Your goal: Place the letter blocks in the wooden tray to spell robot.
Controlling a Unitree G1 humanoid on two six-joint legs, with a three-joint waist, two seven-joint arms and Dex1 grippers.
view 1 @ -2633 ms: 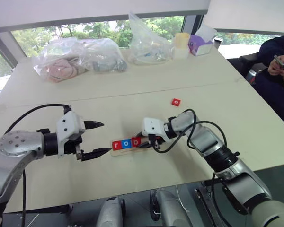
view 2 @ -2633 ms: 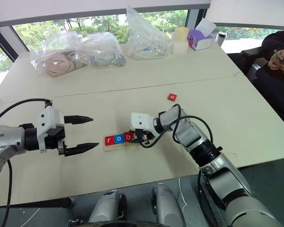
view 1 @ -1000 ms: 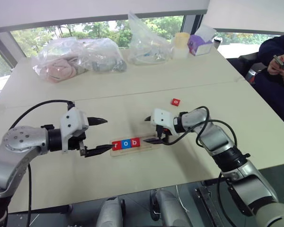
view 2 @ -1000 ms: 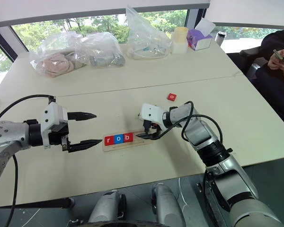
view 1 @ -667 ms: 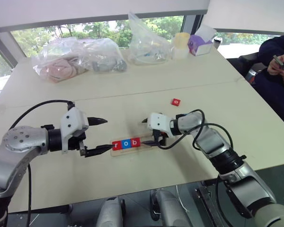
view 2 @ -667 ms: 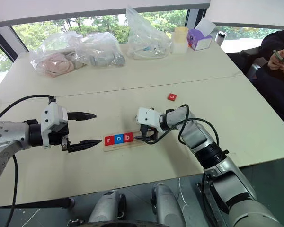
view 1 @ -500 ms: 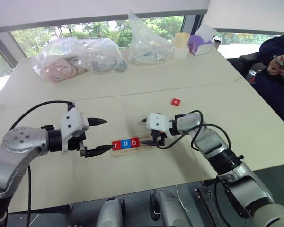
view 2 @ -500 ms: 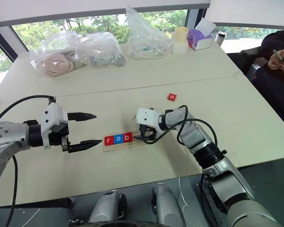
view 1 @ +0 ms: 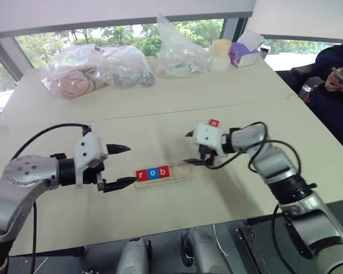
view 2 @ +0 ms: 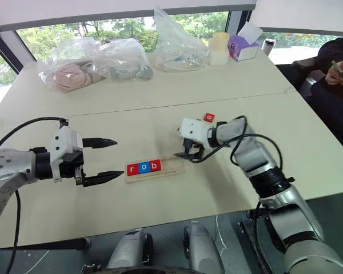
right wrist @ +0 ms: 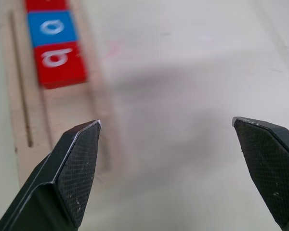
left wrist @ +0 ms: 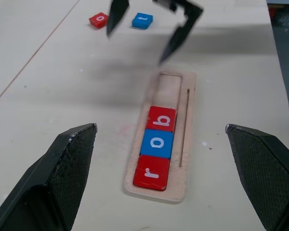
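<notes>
The wooden tray (view 1: 163, 173) lies mid-table with three letter blocks (left wrist: 156, 140), red r, blue o, red b, filling its left end. At two o'clock from it a red block (view 2: 208, 117) lies loose, a blue block (left wrist: 142, 21) beside it. Left gripper (view 1: 121, 166) and right gripper (view 2: 186, 145) both gape, released, holding nothing.
</notes>
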